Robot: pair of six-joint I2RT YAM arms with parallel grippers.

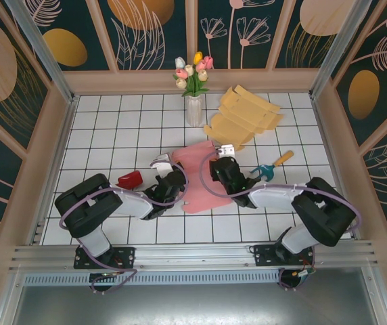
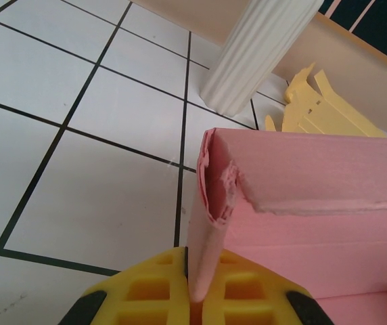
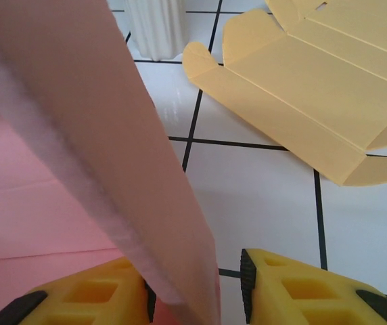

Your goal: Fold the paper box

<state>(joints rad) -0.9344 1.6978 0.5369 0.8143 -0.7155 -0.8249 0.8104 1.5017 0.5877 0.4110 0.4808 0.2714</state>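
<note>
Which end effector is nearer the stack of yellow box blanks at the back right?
Right. The right end effector sits at the near edge of the yellow box blanks; the left end effector is at the left end of the pink box, farther left.

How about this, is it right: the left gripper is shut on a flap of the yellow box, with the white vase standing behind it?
Only the colour is wrong. The left gripper is shut on a flap of the pink box, with the white vase standing behind it, as the left wrist view shows. The yellow sheets lie flat by the vase.
</note>
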